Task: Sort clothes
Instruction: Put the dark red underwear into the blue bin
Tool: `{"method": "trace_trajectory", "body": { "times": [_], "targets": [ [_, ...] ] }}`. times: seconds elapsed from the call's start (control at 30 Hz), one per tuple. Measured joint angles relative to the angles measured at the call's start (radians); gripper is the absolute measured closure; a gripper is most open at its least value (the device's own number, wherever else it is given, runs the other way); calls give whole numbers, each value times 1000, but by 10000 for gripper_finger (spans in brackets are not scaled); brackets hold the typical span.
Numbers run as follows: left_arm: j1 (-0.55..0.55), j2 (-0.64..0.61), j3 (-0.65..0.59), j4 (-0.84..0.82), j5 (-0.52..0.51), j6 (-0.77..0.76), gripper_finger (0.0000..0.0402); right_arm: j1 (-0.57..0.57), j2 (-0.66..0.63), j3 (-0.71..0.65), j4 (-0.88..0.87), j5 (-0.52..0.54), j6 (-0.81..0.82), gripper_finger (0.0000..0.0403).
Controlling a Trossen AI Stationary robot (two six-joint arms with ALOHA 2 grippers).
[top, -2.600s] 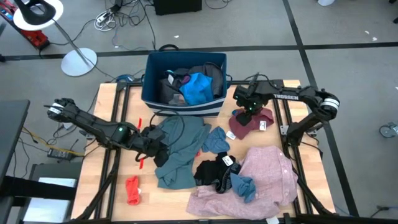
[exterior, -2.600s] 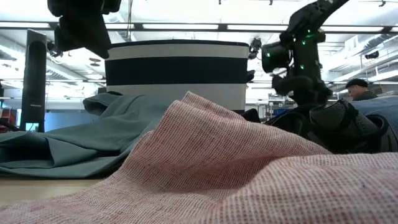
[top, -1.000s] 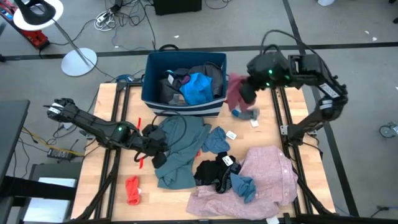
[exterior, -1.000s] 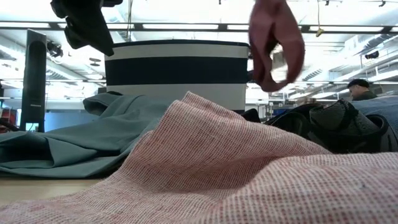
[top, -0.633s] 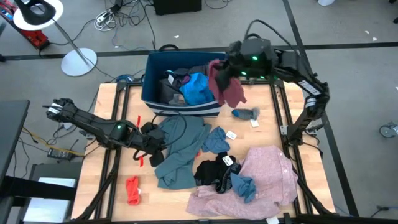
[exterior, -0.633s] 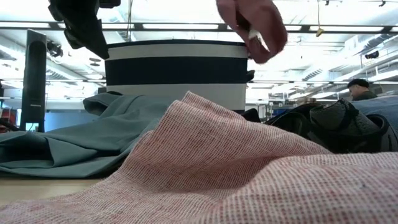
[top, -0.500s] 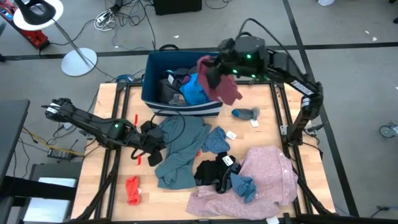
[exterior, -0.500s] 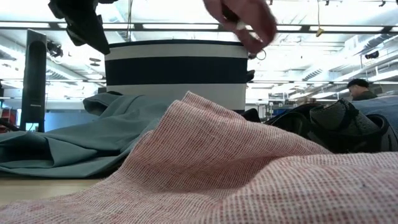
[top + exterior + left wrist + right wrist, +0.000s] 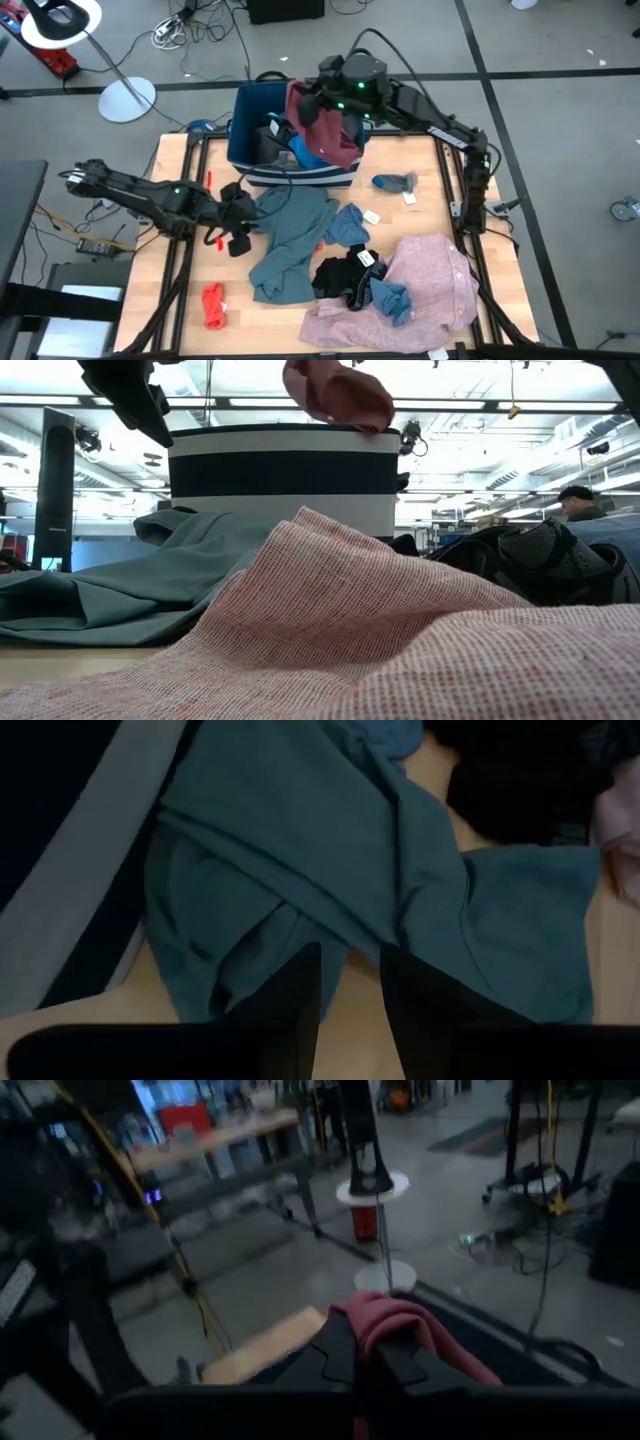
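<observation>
My right gripper [image 9: 318, 100] is shut on a maroon garment [image 9: 328, 128] above the dark blue striped bin [image 9: 245, 140], which holds a bright blue piece [image 9: 308, 152] and dark ones. The low view shows the garment [image 9: 335, 395] above the bin's rim [image 9: 285, 432]. My left gripper [image 9: 238, 228] hovers open, raised above the table, beside the left edge of the teal-grey garment [image 9: 290, 235]; its fingers [image 9: 290, 1005] have nothing between them. The pink shirt [image 9: 425, 285], a black piece [image 9: 345, 275], blue pieces [image 9: 348, 225] and a small red piece [image 9: 213, 305] lie on the table. My right gripper pinches a bunched fold of the maroon garment [image 9: 392, 1320] between its two fingers, which reach roughly level from the table's right toward its left. The cloth humps over the fingertips. The rest hangs slack below them over the bin's inside, clear of the table.
A small grey-blue piece [image 9: 395, 182] and white tags [image 9: 372, 216] lie right of the bin. Thin red items [image 9: 214, 240] lie near my left gripper. Bare wood shows at the table's near left [image 9: 180, 300]. A lamp base [image 9: 127, 98] stands on the floor beyond.
My right gripper has carried the maroon garment from beside the bin's right wall toward the table's left, until it hangs over the bin; the cloth has swung as it went. My left gripper has drawn back a little toward the left edge, away from the teal-grey garment.
</observation>
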Motion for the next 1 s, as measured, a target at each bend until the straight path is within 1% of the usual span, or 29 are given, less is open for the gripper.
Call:
{"method": "trace_trajectory", "body": {
  "times": [0.17, 0.3, 0.37, 0.47, 0.67, 0.77, 1.0],
  "targets": [
    [19, -33, -4, -5, 8, 52, 291, -14, 45, 0, 148, -12, 4, 403],
    [28, -44, -5, -6, 25, 78, 291, -30, 57, 0, 145, -17, 22, 403],
    [28, -47, -5, -5, 26, 82, 291, -41, 57, 0, 80, -17, 26, 403],
    [32, -47, -5, -4, 32, 103, 291, -54, 71, -9, -27, -17, 76, 403],
    [60, -46, -5, -3, 53, 142, 291, -75, 100, -52, -323, -18, 207, 402],
    [88, -49, -5, 1, 93, 173, 291, -82, 112, -90, -392, -20, 246, 402],
    [161, -51, -5, 59, 189, 237, 291, -84, 111, -190, -386, -35, 280, 398]
  ]
}}
